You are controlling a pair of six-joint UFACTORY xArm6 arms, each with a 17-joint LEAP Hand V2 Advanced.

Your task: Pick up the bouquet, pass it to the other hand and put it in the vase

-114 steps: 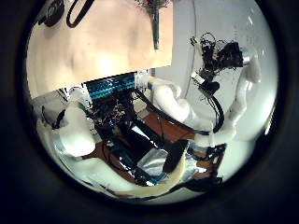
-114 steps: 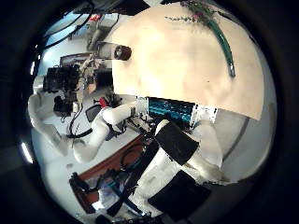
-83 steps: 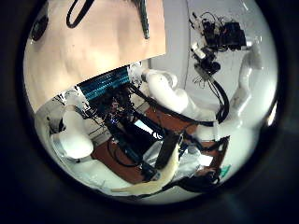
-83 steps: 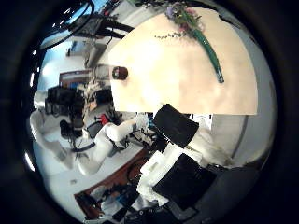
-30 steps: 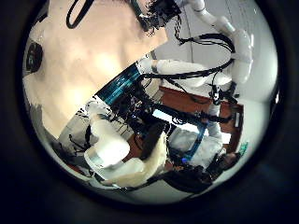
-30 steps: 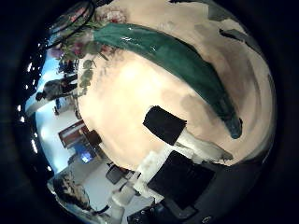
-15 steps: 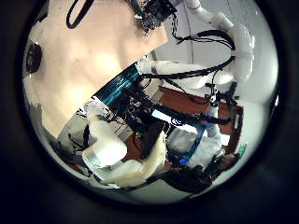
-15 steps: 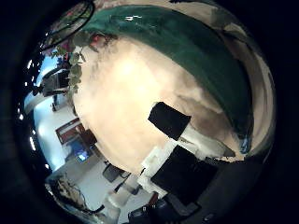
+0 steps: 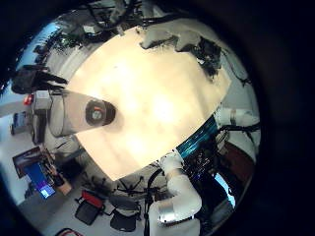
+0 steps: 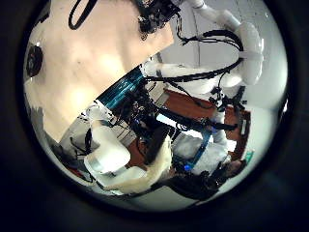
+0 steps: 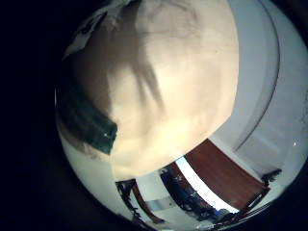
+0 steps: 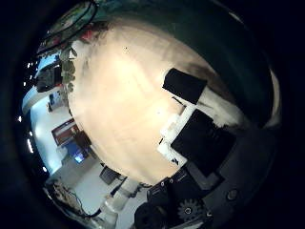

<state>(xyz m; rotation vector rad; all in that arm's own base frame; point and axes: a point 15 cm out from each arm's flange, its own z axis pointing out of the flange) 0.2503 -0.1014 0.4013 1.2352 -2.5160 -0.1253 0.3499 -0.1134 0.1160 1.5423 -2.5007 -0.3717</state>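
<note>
While the bouquet [image 12: 205, 48] fills the right palm views, its teal wrap lies long on the table [image 9: 157, 98], blooms [image 12: 69, 59] far end. Right hand [image 12: 195, 129] close over it; grasp unclear. Vase [image 9: 98, 112] upright. Left hand unseen.

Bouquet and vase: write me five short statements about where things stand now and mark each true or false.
1. The bouquet is in the vase. False: it lies on the table, close to the right hand.
2. The vase stands on the table. True.
3. The right palm is close to the table. True.
4. The vase touches the bouquet. False: they are well apart on the table.
5. The left hand is down at the bouquet. False: its palm views look over the table from well off.
</note>
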